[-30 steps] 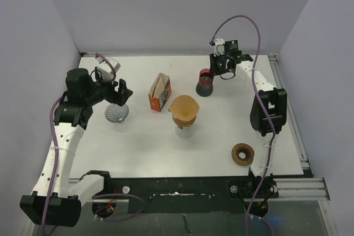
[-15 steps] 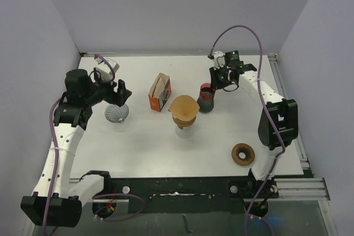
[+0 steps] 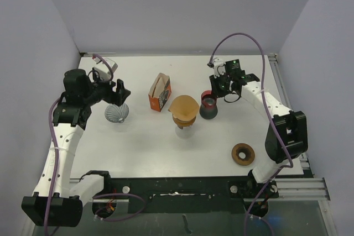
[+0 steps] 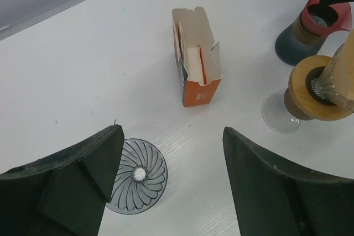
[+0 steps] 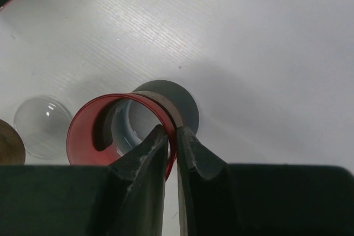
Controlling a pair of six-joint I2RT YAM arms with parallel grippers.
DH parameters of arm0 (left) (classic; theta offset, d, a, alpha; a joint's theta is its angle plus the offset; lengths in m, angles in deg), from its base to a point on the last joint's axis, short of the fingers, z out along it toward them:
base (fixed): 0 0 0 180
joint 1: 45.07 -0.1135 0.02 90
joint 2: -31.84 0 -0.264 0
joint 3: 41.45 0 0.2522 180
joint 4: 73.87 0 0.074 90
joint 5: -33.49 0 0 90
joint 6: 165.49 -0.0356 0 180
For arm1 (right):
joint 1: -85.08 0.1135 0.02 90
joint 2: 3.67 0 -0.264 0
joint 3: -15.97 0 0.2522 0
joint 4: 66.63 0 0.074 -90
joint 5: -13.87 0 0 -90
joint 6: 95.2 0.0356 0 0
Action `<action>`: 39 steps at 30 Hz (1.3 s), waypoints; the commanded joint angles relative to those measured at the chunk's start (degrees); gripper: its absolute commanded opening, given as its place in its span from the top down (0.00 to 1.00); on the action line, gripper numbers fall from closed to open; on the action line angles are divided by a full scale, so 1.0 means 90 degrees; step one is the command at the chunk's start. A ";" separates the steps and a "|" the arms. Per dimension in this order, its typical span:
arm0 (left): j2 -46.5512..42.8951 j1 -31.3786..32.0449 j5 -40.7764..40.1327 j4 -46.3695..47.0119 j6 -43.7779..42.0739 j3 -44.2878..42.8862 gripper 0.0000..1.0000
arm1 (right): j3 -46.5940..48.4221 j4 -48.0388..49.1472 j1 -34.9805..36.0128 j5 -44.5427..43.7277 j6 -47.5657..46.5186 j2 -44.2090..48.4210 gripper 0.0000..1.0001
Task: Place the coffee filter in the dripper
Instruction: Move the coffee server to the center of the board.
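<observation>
A brown paper coffee filter point(image 3: 184, 107) sits as a cone on a glass stand with a wooden collar point(image 4: 312, 89) at the table's middle. A clear ribbed glass dripper cone point(image 3: 116, 113) lies at the left; my left gripper point(image 4: 172, 136) hovers open above it, the cone point(image 4: 138, 174) under its left finger. My right gripper point(image 5: 172, 131) is shut on the rim of a red-rimmed, dark-based vessel point(image 5: 110, 114), which stands just right of the filter point(image 3: 209, 106).
An open orange filter box point(image 3: 159, 92) stands between the glass cone and the filter stand. A brown ring point(image 3: 243, 153) lies near the front right. Grey walls close in the left, back and right sides.
My right gripper has brought the red-rimmed vessel from the back toward the front, beside the filter stand. The left arm has barely moved.
</observation>
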 commanded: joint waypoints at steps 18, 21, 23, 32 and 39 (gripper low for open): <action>-0.0198 -0.0109 0.0372 0.0457 -0.0011 0.0097 0.29 | -0.0024 0.1061 -0.0390 0.0775 0.0170 0.0135 0.75; -0.0208 -0.0121 0.0372 0.0483 -0.0021 0.0114 0.29 | 0.0006 0.0972 -0.0504 0.0992 0.0056 0.0368 0.64; -0.0201 -0.0129 0.0372 0.0496 -0.0038 0.0126 0.29 | 0.0007 0.0835 -0.0585 0.1176 -0.0079 0.0560 0.54; -0.0160 -0.0131 0.0119 0.0508 0.0031 0.0083 0.28 | -0.0424 -0.0508 -0.1011 0.1190 -0.1184 0.1800 0.21; -0.0053 -0.0131 -0.0326 0.0555 0.0214 0.0013 0.22 | -0.1050 -0.1835 -0.1443 0.0567 -0.2425 0.2820 0.17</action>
